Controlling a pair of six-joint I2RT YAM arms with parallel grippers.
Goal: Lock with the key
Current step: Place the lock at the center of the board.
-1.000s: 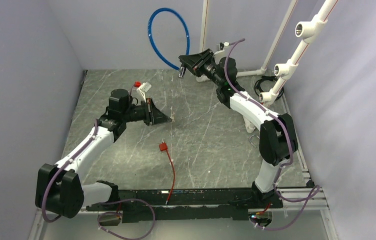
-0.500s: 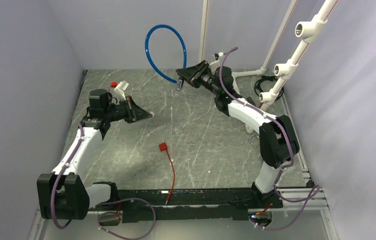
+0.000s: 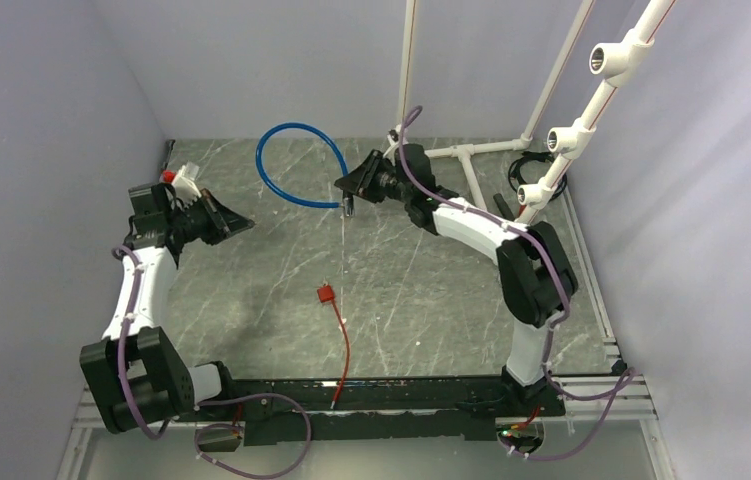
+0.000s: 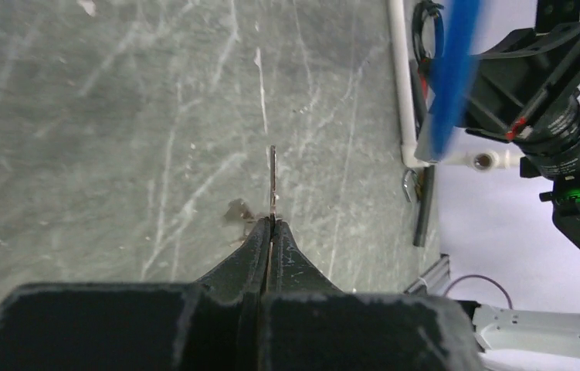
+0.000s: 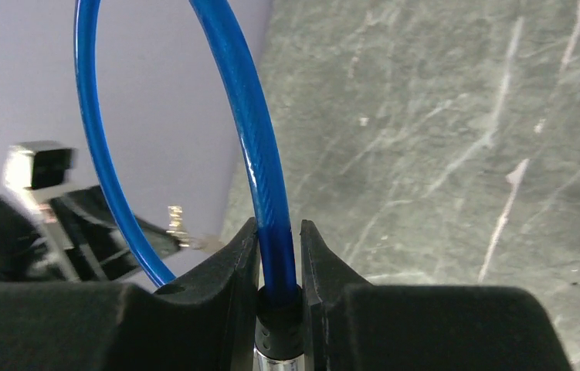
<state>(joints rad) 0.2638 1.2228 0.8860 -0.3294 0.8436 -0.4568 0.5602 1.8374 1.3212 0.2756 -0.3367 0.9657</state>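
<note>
My left gripper (image 3: 241, 226) is at the table's left, held off the surface and pointing right. It is shut on the key (image 4: 273, 179), a thin silver blade seen edge-on sticking out past the fingertips (image 4: 262, 232). My right gripper (image 3: 350, 190) is at the middle back, shut on the blue cable (image 5: 269, 193) just above its black collar and metal end plug (image 5: 276, 349). The blue loop (image 3: 273, 143) arcs to the left of it. The key (image 5: 176, 226) also shows in the right wrist view, beyond the loop. No padlock shows.
A red wire with a red connector (image 3: 326, 293) lies at the table's middle front. A white pipe frame (image 3: 463, 160) stands at the back right, with a black cable coil (image 3: 529, 163) by it. Walls close in the left, back and right.
My left gripper has swung left and back with the key. My right gripper has moved left and down, and the blue loop has dropped from upright to lying towards the left.
</note>
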